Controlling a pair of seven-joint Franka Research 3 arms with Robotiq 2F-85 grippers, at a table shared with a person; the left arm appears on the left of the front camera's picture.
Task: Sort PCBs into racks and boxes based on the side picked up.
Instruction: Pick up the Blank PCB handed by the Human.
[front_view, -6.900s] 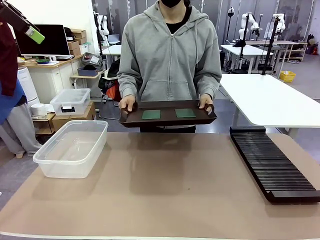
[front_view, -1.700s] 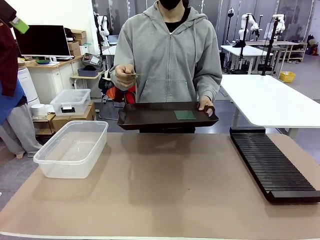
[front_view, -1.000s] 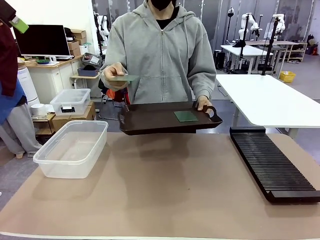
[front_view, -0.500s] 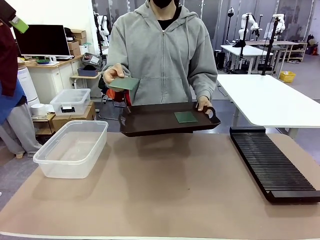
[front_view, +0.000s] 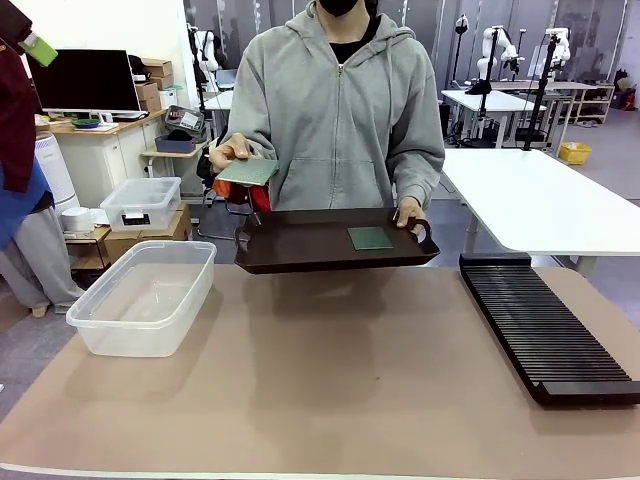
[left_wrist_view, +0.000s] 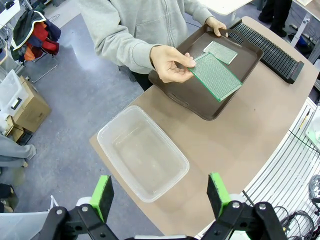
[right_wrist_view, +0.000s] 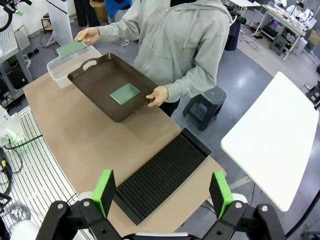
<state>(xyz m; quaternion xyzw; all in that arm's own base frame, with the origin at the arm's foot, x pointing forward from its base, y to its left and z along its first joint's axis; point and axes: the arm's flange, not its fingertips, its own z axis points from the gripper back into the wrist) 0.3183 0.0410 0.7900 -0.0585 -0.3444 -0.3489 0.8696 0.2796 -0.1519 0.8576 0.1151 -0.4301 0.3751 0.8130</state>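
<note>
A person holds the dark brown tray (front_view: 300, 245) by one handle. One green PCB (front_view: 370, 238) lies on the tray. The person's other hand (front_view: 228, 152) holds a second PCB (front_view: 247, 172) out flat above the tray's left end. In the left wrist view, my left gripper (left_wrist_view: 160, 197) hangs open high above the clear tub (left_wrist_view: 142, 152), with the held PCB (left_wrist_view: 216, 76) far from it. My right gripper (right_wrist_view: 162, 194) is also open, high above the black slotted rack (right_wrist_view: 160, 177), with nothing between its fingers.
The clear tub (front_view: 145, 295) stands on the table's left side and the long rack (front_view: 545, 325) along its right side. A smaller lidded box (front_view: 140, 203) sits on cartons off the table. A white table (front_view: 540, 195) stands behind the rack.
The person took one hand off the tray, lifted the left PCB and turned it over. It is now held out flat towards the tub side. The tray has sunk slightly.
</note>
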